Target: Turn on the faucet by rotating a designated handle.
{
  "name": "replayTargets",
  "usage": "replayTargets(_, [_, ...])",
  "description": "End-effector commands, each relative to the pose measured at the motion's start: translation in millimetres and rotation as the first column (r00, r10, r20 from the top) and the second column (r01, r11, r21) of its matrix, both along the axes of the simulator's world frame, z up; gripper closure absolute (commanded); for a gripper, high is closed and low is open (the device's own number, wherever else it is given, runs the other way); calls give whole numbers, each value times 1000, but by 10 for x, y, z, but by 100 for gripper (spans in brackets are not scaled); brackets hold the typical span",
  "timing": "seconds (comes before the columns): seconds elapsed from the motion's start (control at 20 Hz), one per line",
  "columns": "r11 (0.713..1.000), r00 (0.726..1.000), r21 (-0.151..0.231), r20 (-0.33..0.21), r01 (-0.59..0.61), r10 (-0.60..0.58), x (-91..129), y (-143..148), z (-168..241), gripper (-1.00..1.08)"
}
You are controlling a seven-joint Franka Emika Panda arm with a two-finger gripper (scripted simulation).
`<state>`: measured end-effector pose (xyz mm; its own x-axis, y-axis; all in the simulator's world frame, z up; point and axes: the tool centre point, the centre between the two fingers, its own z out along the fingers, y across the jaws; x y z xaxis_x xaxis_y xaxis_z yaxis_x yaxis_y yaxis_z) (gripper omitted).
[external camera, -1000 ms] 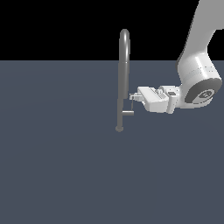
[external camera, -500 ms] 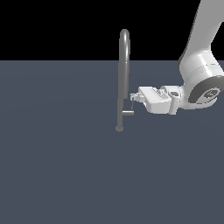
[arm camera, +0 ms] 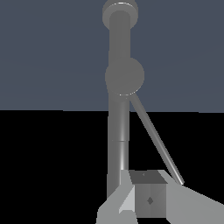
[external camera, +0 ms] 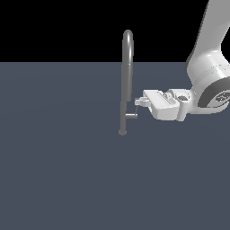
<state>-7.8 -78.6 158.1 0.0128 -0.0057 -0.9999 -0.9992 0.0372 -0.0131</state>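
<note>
Handle (external camera: 133, 112) at claw (external camera: 138, 102) tips, beside faucet (external camera: 126, 81)

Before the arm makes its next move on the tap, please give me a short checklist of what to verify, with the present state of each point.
1. Faucet stands upright on the floor: ok.
2. Handle is free, nothing blocking it: ok.
3. Claw is level with the thin rod of the handle, on the exterior view's right of the pipe: ok.
4. Claw touches the rod: cannot tell; the tips sit right at it.
5. Claw open or shut: cannot tell from either view.
6. Arm keeps away from the pipe: ok.
</note>
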Motion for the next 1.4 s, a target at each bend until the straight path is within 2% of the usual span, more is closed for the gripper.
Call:
replayTargets(0.0, [1000,1000,1,-2,-1,1,-43,0,-26,108])
replayTargets(0.4, [1000,1000,5,-12,-4,4,-373,9,-229,108])
replayTargets(0.45, [1000,1000,5,-12,-4,4,-373,9,-229,108])
replayTargets(0.5, [1000,1000,-1,12,-2,2,-258,8,-120,108])
replayTargets(0.85, [1000,1000,6,-12,-5,5,-527,14,-548,108])
replayTargets(0.9, [1000,1000,6,-12,-5,5,-527,14,-548,108])
replayTargets(0.95, [1000,1000,5,16,-8,8,-427,14,-365,108])
replayTargets(1.35, [1000,1000,6,-10,-5,5,-491,13,-836,108])
